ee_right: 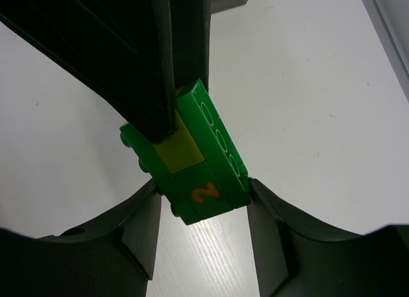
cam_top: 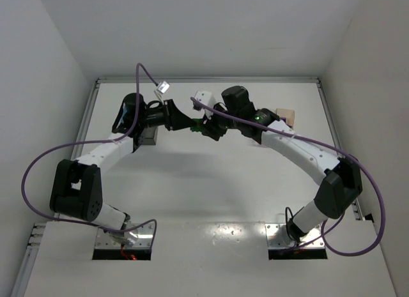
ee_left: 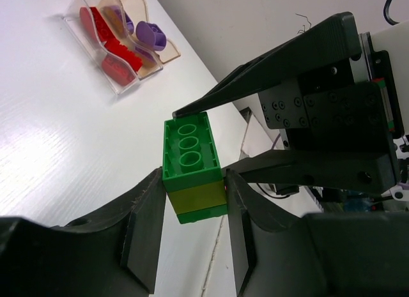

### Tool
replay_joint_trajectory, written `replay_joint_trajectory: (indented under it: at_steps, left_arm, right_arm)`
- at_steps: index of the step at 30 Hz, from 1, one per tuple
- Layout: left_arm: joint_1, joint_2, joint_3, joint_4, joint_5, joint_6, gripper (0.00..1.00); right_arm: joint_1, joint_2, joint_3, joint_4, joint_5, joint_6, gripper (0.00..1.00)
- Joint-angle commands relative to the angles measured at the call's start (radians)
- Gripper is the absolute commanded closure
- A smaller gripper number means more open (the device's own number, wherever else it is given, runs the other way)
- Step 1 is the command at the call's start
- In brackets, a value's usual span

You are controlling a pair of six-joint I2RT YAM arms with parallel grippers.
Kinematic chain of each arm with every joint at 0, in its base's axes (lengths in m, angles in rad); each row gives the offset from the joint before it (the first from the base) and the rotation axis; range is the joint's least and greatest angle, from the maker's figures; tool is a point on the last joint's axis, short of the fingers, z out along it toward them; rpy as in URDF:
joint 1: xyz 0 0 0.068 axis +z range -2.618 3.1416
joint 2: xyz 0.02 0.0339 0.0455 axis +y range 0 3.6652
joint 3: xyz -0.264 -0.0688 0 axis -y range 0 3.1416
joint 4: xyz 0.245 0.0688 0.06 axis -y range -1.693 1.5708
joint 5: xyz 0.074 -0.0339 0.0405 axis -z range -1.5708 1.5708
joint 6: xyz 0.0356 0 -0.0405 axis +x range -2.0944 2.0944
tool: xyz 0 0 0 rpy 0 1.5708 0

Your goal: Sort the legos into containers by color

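Your left gripper (ee_left: 193, 182) and right gripper (ee_right: 203, 185) face each other at the green-and-yellow lego clump (ee_left: 190, 153). Each clamps one end.

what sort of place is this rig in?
Probably a robotics lab test cell: white tabletop boxed by plain white walls, two white-and-black arms trailing purple cables, green-and-yellow studded plastic brick clump as prop.

Top cam looks down on whole table (cam_top: 211, 182); L/R wrist cams, close-up, share green/yellow lego clump (ee_left: 192, 166).
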Motion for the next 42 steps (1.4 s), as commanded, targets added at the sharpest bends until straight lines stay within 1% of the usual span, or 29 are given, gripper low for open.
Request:
replay_joint_trajectory:
  at_steps: [1,2,3,4,5,6,9,12,13,14,16,18,19,20,21,22,24,25,26,27,28,30,31,32,33,34,37,40,42]
  left_arm:
    - [-0.006,-0.023,-0.038,0.048,0.012,0.028,0.76]
    - [-0.006,-0.04,-0.047,0.048,0.012,0.029,0.78]
    - [-0.006,-0.055,-0.061,0.048,0.012,0.041,0.8]
    - [-0.006,-0.055,-0.061,0.048,0.012,0.056,0.83]
    - [-0.006,-0.069,-0.072,0.033,0.012,0.074,0.85]
    - [-0.006,-0.086,-0.072,0.022,0.012,0.084,0.86]
    - [-0.006,-0.104,-0.072,0.002,0.021,0.111,0.89]
    - [0.02,-0.114,-0.072,0.01,0.033,0.096,0.9]
    - [0.029,-0.114,-0.072,0.023,0.042,0.079,0.9]
    - [0.047,-0.114,-0.086,0.084,0.042,0.025,0.9]
    - [0.072,-0.114,-0.107,0.183,0.056,-0.072,0.91]
    - [0.111,-0.085,-0.147,0.316,0.068,-0.199,0.93]
    - [0.122,-0.075,-0.158,0.427,0.068,-0.308,0.95]
    - [0.133,-0.075,-0.158,0.46,0.068,-0.344,0.98]
    - [0.147,-0.062,-0.167,0.479,0.068,-0.37,1.0]
    - [0.147,-0.049,-0.167,0.493,0.068,-0.395,1.0]
    - [0.156,-0.049,-0.167,0.513,0.068,-0.418,1.0]
    - [0.156,-0.04,-0.167,0.53,0.068,-0.445,1.0]
    - [0.156,-0.04,-0.167,0.53,0.068,-0.459,1.0]
    - [0.156,-0.04,-0.158,0.539,0.068,-0.471,1.0]
    - [0.165,-0.04,-0.158,0.559,0.068,-0.506,1.0]
    - [0.165,-0.031,-0.167,0.626,0.055,-0.562,1.0]
    - [0.165,-0.031,-0.184,0.657,0.039,-0.609,1.0]
    - [0.165,-0.031,-0.193,0.689,0.039,-0.619,1.0]
    - [0.165,-0.031,-0.193,0.689,0.03,-0.619,1.0]
    - [0.165,-0.031,-0.193,0.689,0.03,-0.619,1.0]
    - [0.165,-0.031,-0.193,0.679,0.03,-0.597,1.0]
    - [0.165,-0.031,-0.193,0.666,0.03,-0.588,1.0]
    - [0.165,-0.031,-0.193,0.654,0.03,-0.577,1.0]
  right_arm:
    - [-0.004,-0.027,0.045,0.062,0.002,0.053,0.81]
    - [-0.013,-0.027,0.045,0.062,-0.008,0.064,0.78]
    - [-0.013,-0.027,0.045,0.062,-0.017,0.074,0.69]
    - [-0.013,-0.027,0.045,0.062,-0.037,0.075,0.66]
    - [-0.024,-0.027,0.045,0.062,-0.05,0.085,0.54]
    - [-0.033,-0.027,0.045,0.053,-0.079,0.099,0.46]
    - [-0.062,-0.036,0.045,0.04,-0.142,0.124,0.28]
    - [-0.104,-0.055,0.034,0.031,-0.216,0.165,0.21]
    - [-0.117,-0.064,0.034,0.031,-0.238,0.182,0.21]
    - [-0.143,-0.079,0.013,0.031,-0.276,0.203,0.2]
    - [-0.153,-0.102,-0.021,0.045,-0.276,0.213,0.2]
    - [-0.177,-0.124,-0.044,0.059,-0.276,0.213,0.2]
    - [-0.177,-0.137,-0.064,0.059,-0.276,0.213,0.2]
    - [-0.188,-0.138,-0.064,0.059,-0.276,0.213,0.2]
    - [-0.2,-0.148,-0.078,0.059,-0.314,0.213,0.2]
    - [-0.2,-0.148,-0.091,0.059,-0.328,0.242,0.2]
    - [-0.231,-0.148,-0.107,0.092,-0.429,0.304,0.2]
    - [-0.257,-0.148,-0.13,0.141,-0.469,0.391,0.2]
    - [-0.271,-0.136,-0.144,0.18,-0.564,0.448,0.2]
    - [-0.283,-0.127,-0.16,0.227,-0.609,0.514,0.2]
    - [-0.301,-0.118,-0.191,0.346,-0.686,0.656,0.2]
    - [-0.302,-0.083,-0.242,0.5,-0.744,0.824,0.2]
    - [-0.312,-0.069,-0.253,0.648,-0.773,0.978,0.2]
    - [-0.312,-0.056,-0.262,0.715,-0.773,1.046,0.2]
    - [-0.312,-0.037,-0.274,0.837,-0.785,1.111,0.2]
    - [-0.312,-0.036,-0.274,0.888,-0.785,1.221,0.2]
    - [-0.312,-0.009,-0.274,1.0,-0.785,1.358,0.23]
    - [-0.312,0.002,-0.274,1.077,-0.776,1.453,0.29]
    - [-0.302,0.014,-0.274,1.106,-0.776,1.481,0.32]
